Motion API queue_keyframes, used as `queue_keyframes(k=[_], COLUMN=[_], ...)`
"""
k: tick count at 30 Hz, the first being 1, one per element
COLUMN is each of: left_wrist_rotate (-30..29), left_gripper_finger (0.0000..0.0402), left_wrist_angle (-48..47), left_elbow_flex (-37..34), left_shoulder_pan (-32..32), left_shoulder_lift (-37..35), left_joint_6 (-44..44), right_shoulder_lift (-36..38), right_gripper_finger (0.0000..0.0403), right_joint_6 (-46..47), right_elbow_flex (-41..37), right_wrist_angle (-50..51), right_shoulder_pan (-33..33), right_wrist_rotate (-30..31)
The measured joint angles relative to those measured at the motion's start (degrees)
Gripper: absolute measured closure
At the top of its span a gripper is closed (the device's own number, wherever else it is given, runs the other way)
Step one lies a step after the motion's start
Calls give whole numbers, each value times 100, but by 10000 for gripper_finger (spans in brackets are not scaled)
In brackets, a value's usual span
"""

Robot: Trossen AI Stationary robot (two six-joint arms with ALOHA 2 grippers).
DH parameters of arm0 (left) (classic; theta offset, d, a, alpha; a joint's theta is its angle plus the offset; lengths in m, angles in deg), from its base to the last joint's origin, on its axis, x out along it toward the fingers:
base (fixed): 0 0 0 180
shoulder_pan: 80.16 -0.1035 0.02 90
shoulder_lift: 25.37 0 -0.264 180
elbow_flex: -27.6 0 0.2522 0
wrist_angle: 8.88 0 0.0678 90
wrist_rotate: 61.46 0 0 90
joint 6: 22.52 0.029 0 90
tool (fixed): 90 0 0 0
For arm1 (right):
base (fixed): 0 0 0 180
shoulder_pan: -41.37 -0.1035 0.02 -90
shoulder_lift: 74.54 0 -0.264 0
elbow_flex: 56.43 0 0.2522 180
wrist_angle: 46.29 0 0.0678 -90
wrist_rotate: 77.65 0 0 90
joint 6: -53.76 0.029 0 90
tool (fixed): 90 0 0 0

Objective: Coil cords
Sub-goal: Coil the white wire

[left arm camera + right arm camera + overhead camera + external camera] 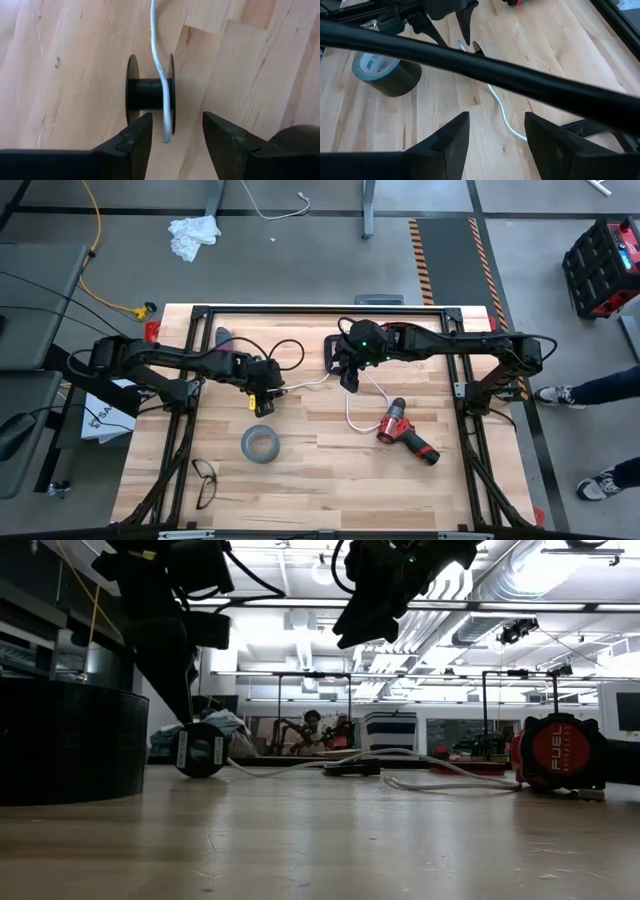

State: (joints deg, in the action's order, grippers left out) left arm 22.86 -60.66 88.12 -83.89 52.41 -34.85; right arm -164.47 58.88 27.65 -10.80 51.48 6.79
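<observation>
A small black flanged spool [150, 95], laid on the pale planked table [330, 480] with the thin white cord [159, 65] draped over its core, is straddled by the open left gripper [177, 135]; the right gripper [495, 132], fingers apart, is held above the cord.

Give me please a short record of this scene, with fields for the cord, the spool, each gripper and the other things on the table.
cord: thin white cord, lying loose on the table, one end at the spool
spool: small black spool, on the wood, almost bare
left gripper: left gripper, open, just above the spool
right gripper: right gripper, open, raised over the cord's middle stretch
other things: grey tape roll, red drill, glasses
table: wooden table
</observation>
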Motion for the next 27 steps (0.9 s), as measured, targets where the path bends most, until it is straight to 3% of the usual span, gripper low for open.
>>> queue_keyframes(k=[9,19,27], left_wrist_rotate=[-25,-717,-781], left_gripper_finger=[222,222,222], left_wrist_angle=[36,61,28], left_elbow_flex=[-9,-9,-9], left_shoulder_pan=[23,268,563], left_shoulder_lift=[110,140,140], left_joint_6=[46,199,201], right_shoulder_lift=[0,0,0], right_gripper_finger=[218,218,218], right_joint_6=[-18,-7,-5], right_elbow_flex=[0,2,2], right_wrist_angle=[-7,-24,-24], right_shoulder_pan=[0,1,1], right_wrist_rotate=[105,107,109])
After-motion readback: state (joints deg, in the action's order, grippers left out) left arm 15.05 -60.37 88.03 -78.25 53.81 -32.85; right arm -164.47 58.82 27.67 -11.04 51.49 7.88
